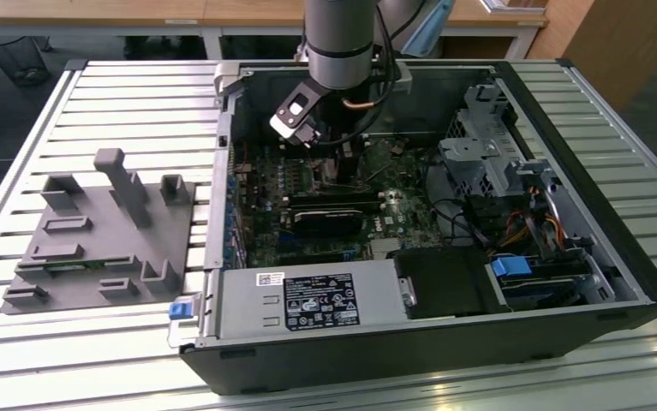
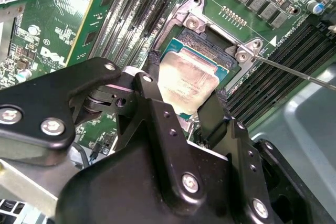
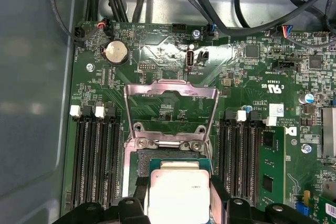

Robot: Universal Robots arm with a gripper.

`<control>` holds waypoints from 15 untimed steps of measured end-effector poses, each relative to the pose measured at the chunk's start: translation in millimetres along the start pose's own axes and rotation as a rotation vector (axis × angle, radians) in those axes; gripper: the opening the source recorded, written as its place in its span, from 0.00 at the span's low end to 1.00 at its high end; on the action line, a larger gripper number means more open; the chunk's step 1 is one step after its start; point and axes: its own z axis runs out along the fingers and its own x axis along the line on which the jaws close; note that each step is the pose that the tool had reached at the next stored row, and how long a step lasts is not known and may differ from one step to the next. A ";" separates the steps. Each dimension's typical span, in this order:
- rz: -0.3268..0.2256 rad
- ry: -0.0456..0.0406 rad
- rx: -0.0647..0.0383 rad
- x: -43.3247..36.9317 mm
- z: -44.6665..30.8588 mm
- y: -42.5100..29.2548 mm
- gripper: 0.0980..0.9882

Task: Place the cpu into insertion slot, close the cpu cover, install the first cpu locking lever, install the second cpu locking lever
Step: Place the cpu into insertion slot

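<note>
Right at the fingertips, the black two-finger gripper (image 2: 186,85) is clenched on the small flat square cpu with its silvery-grey metal top (image 2: 189,77), and in the second wrist view its black fingers (image 2: 153,94) press on two opposite edges of the chip. In the first wrist view the cpu (image 3: 178,190) sits squarely between those fingers, its green border peeking out. It's held just over the insertion slot (image 3: 140,163), the small square socket with a dark centre and thin silvery rim, and covers the nearer part while the farther strip of dark contacts (image 2: 207,43) lies bare.

Just beyond, the cpu cover (image 3: 170,88), a thin silvery metal frame with a cut-out middle, stands swung open off the socket, hinged at its far edge. A thin silvery wire lever (image 2: 294,72) juts out from the socket's corner, unlatched. Long black memory slots (image 3: 94,156) flank the socket on both sides of the green circuit board (image 3: 157,51), with a round silver coin battery (image 3: 115,52) farther on.

Pulling back to the exterior view, the grey robot arm (image 1: 340,34) reaches down into the open black computer case (image 1: 420,360), which lies on a slatted metal table (image 1: 134,86), and a grey moulded fixture tray (image 1: 99,231) sits towards the exterior view's left.
</note>
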 end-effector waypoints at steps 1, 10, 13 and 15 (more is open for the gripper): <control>0.000 -0.0002 0.000 0.0 0.2 0.0 0.50; 0.002 0.0000 0.000 2.3 2.3 -0.2 0.50; 0.005 -0.0005 0.000 3.1 3.5 -0.2 0.50; 0.007 -0.0006 0.000 3.4 4.6 -0.3 0.50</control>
